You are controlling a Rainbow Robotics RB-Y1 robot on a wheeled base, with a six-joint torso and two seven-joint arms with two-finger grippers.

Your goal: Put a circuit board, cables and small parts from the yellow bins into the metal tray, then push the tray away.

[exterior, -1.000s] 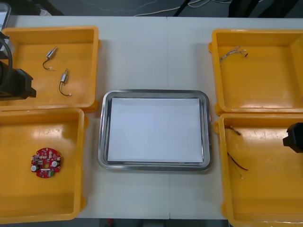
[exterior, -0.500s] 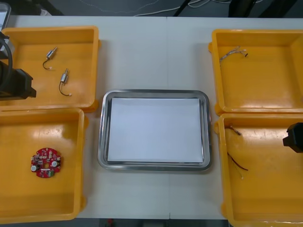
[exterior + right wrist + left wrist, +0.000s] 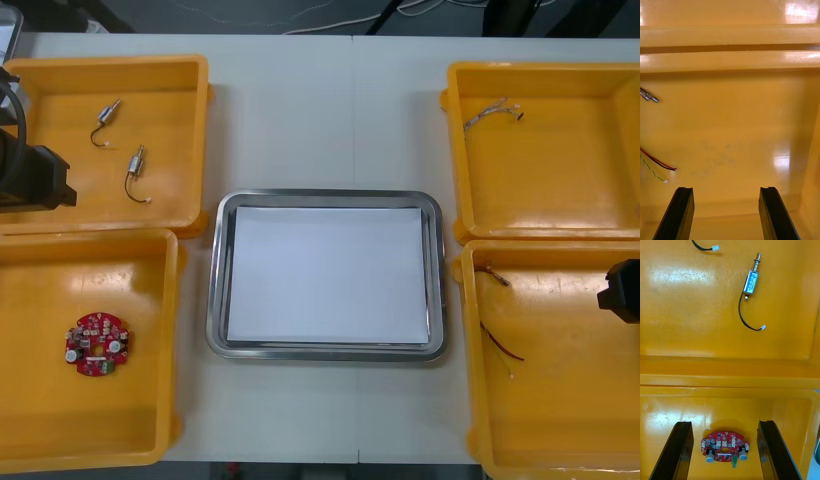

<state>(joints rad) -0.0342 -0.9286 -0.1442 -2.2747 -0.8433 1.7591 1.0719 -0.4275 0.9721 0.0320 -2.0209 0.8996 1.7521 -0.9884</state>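
Steep view down onto a light worktop [image 3: 320, 120] with two yellow bins at each side; between them sits the metal tray [image 3: 330, 197], shiny at the rim and white inside. Both arms are largely cut off here; the left arm is a black block at the picture's edge by the far left bin [image 3: 105, 62]; the right arm is a black block at the opposite edge over the near right bin [image 3: 560, 247]; their fingers are hidden from above.

From the left wrist, the left gripper [image 3: 724, 423] shows its fingers wide apart, holding nothing; the circuit board [image 3: 725, 448] lies on the floor of the near left bin [image 3: 90, 238], in line with the gap between them; how high they hang above it cannot be told. The board is round and red, dotted with small white and silver components, with a green tab at one edge. In the far left bin lies a small metal part [image 3: 751, 278], a silver cylinder with a blue band and a curling black lead; a second small metal part [image 3: 108, 115] lies farther back.

The right gripper [image 3: 726, 189] also has its fingers wide apart and empty, over the near right bin's floor; a red and black cable [image 3: 658, 162] runs off the picture's edge. The far right bin [image 3: 545, 70] holds a thin cable [image 3: 495, 110], too small to tell its colours.
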